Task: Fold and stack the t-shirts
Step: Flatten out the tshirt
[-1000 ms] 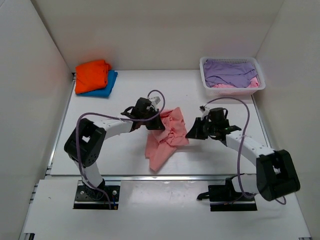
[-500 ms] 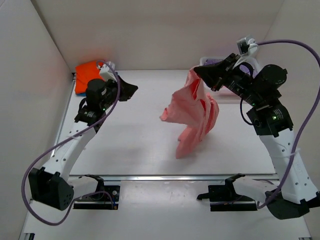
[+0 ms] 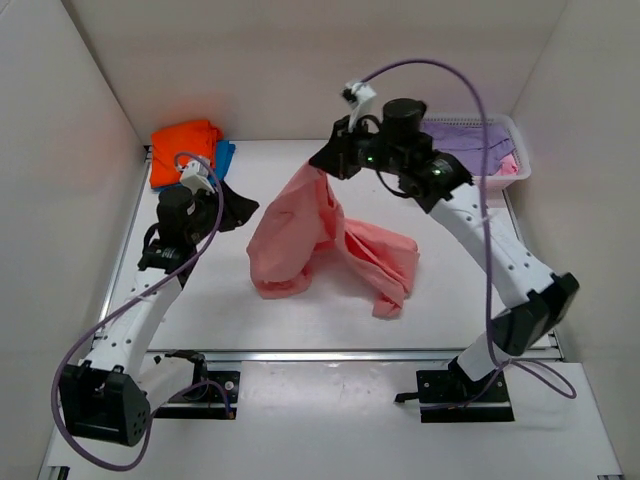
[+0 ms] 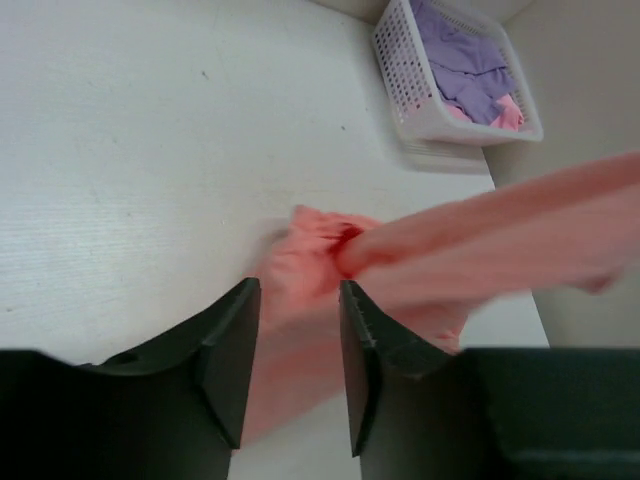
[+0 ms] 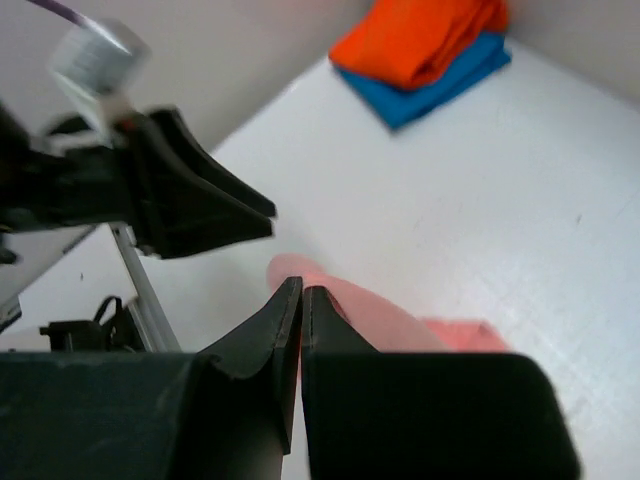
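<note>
The right arm [image 3: 480, 235] is reared up high over the middle of the worktop [image 3: 220, 320], and its jaws are pressed almost flat together, pinching one end of the salmon-pink t-shirt [image 3: 300, 225]. From that pinch the shirt hangs down in a long drape. Its lower part lies bunched and creased on the worktop, a rounded fold to the left and a longer flap trailing out to the right (no neat edges anywhere on it).

The left arm [image 3: 145, 305] reaches in from the left side. Its jaws stand spread, with nothing between them, just beside the hanging cloth and not touching it. The wrist view shows pink cloth only beyond the gap.

In the far left corner sits the bright orange t-shirt [image 3: 183, 150], folded, on top of the folded blue t-shirt [image 3: 218, 165], which peeks out along its right edge. Over at the far right is the white mesh basket [image 4: 440, 125], with the lavender-purple t-shirt [image 4: 462, 55] crumpled inside and a bit of pink cloth [image 4: 505, 112] showing at its near corner.
</note>
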Robot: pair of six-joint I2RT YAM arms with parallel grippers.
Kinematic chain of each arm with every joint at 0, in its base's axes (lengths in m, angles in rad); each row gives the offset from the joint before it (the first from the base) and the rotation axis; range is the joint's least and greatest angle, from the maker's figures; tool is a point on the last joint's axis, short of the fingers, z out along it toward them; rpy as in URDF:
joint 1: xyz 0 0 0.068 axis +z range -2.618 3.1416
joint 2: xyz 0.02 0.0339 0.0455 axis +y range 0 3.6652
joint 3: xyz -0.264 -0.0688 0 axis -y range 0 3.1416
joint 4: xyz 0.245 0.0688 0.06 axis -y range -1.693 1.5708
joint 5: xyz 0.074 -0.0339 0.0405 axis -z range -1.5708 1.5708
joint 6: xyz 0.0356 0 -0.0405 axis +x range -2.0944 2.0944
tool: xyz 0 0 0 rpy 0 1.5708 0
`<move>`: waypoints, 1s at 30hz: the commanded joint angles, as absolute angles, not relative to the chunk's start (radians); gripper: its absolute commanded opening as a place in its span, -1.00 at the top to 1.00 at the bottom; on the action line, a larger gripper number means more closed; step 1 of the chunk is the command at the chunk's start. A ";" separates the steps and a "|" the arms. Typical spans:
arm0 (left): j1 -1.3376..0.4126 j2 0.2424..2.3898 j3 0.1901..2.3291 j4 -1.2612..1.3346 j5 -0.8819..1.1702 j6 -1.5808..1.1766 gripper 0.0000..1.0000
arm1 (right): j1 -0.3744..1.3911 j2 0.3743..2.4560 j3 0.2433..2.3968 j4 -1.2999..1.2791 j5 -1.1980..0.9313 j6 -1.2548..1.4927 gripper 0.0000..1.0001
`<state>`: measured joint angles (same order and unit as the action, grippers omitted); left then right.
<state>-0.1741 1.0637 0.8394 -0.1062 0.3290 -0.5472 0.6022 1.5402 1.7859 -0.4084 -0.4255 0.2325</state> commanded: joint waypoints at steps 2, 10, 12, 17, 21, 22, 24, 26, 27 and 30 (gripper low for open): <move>-0.167 0.964 0.824 -0.065 0.388 -0.531 -0.06 | 0.618 1.552 1.815 -0.391 -0.417 0.216 0.99; -0.198 0.856 0.700 0.044 0.434 -0.525 -0.40 | 0.586 1.543 1.813 -0.407 -0.423 0.212 1.00; -0.201 0.853 0.654 0.098 0.465 -0.517 -0.45 | 0.591 1.531 1.796 -0.393 -0.426 0.213 1.00; -0.291 0.873 0.632 0.250 0.420 -0.445 -0.47 | 0.597 1.477 1.744 -0.380 -0.439 0.233 0.99; -0.347 0.928 0.624 0.362 0.354 -0.393 -0.43 | 0.607 1.451 1.704 -0.356 -0.475 0.261 1.00; -0.351 0.948 0.624 0.398 0.348 -0.385 -0.44 | 0.604 1.444 1.695 -0.351 -0.474 0.267 1.00; -0.370 1.015 0.649 0.455 0.344 -0.348 -0.44 | 0.610 1.442 1.672 -0.357 -0.480 0.267 1.00; -0.389 1.038 0.676 0.472 0.334 -0.327 -0.45 | 0.621 1.440 1.664 -0.354 -0.486 0.267 1.00; -0.394 1.060 0.686 0.503 0.328 -0.321 -0.46 | 0.620 1.439 1.658 -0.354 -0.489 0.273 1.00; -0.408 1.101 0.715 0.564 0.324 -0.299 -0.52 | 0.634 1.436 1.641 -0.364 -0.497 0.278 1.00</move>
<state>-0.3916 1.0882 0.6502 0.4324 0.3428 -0.3569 0.6174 1.4750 1.6470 -0.4187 -0.4675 0.2634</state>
